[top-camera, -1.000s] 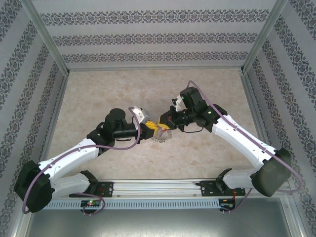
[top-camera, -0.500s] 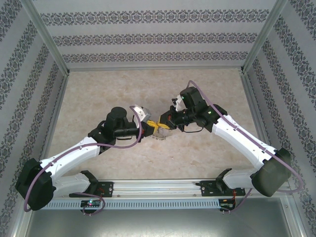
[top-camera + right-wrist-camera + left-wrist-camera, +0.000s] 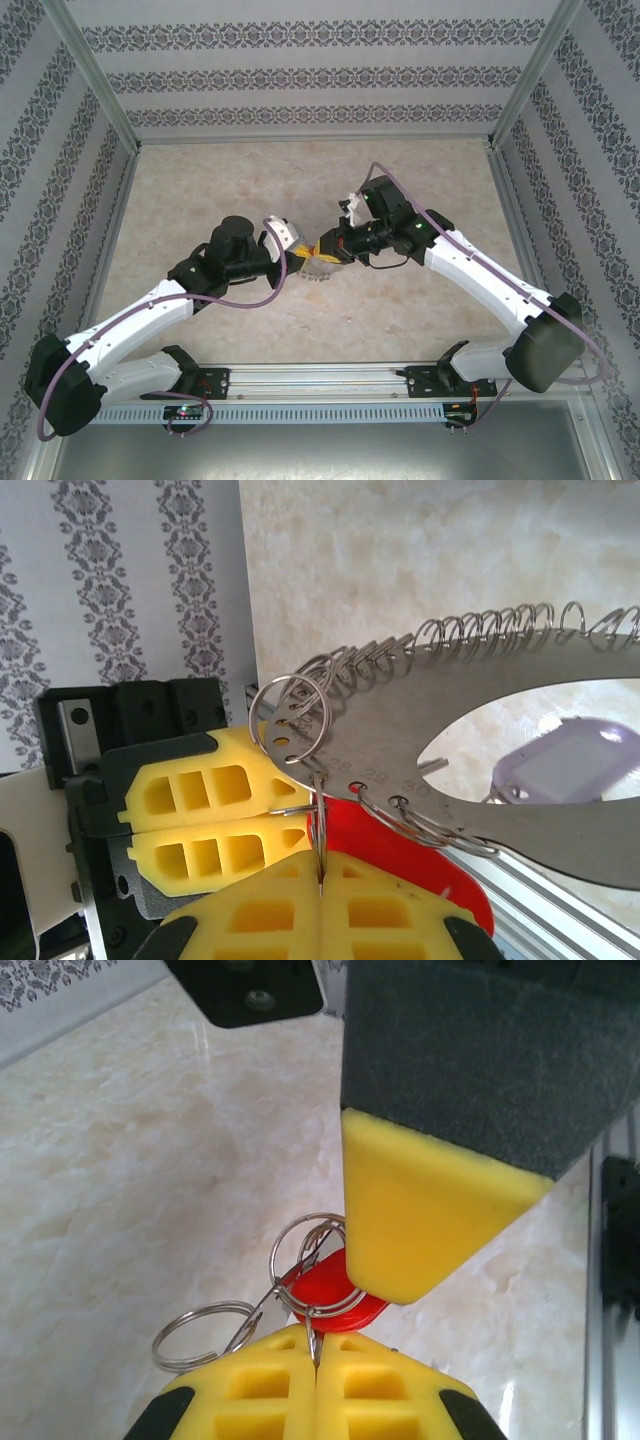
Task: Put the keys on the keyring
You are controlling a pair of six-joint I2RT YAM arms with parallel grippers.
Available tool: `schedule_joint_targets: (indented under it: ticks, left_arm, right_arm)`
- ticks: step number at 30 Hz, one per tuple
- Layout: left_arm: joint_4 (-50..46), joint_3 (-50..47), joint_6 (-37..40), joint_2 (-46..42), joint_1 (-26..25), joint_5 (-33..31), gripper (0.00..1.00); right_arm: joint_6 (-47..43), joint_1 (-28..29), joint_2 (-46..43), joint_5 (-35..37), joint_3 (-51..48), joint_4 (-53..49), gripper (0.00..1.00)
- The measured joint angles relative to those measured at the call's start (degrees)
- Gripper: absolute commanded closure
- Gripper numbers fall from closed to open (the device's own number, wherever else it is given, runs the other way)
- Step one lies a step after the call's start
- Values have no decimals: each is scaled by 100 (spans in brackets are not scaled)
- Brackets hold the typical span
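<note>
- The left claw (image 3: 315,1345) has its yellow pads pressed flat together, and a thin wire of a split ring (image 3: 308,1250) is pinched in the seam.
- The right claw (image 3: 320,875) is clamped tight as well, with a strand of ring wire rising from between its pads. Whether both claws grip the same ring cannot be told.
- In the top view the two claws meet tip to tip over the middle of the desk (image 3: 250,180), with a small silvery bundle between them.
- The keyring (image 3: 520,660) appears in the right wrist view as a flat silvery plate with an oval cut-out. Its edge has numbered holes, and a row of small wire rings hangs through them.
- The plate reaches from the claws toward the right of that view, held off the desk.
- The key with the red head (image 3: 335,1290) lies just past the left claw's tips, threaded by ring wire. One yellow finger (image 3: 420,1220) of the right claw touches it from above.
- A purple tag (image 3: 560,765) shows through the plate's cut-out.
</note>
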Motion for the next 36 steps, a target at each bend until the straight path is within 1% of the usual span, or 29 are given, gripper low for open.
schedule_joint_targets:
  ticks: [6,10,13,16,20,23,27,30,33,35,36]
  left_arm:
    - [-636,138,1097,-31,0,-31,100]
    - [-907,111,1764,-267,0,-28,100]
    - [-986,20,2090,-483,0,-28,94]
    - [-1036,-68,2326,-586,0,-11,92]
    - [-1032,-131,2448,-603,48,-57,89]
    - [-1019,-136,2455,-605,48,-46,100]
    - [-1014,-151,2411,-636,57,61,100]
    - [-988,-210,2319,-645,87,146,100]
    - [-964,-334,2232,-710,92,188,100]
    - [-966,-354,2212,-741,92,210,100]
    - [-962,-354,2205,-745,92,236,100]
  right_arm:
    - [-603,13,210,-439,0,-120,100]
    - [-960,90,295,-739,0,-153,100]
    - [-1178,201,332,-903,2,-155,100]
    - [-1379,358,431,-977,79,-245,100]
    - [-1530,533,505,-1128,175,-420,100]
    - [-1545,557,505,-1154,203,-472,100]
    - [-1526,452,505,-1104,210,-472,100]
    - [-1530,310,485,-1064,199,-402,88]
    - [-1700,144,282,-1027,133,-302,84]
    - [-2059,70,7,-981,109,-286,79]
    - [-2374,59,-199,-918,101,-291,77]
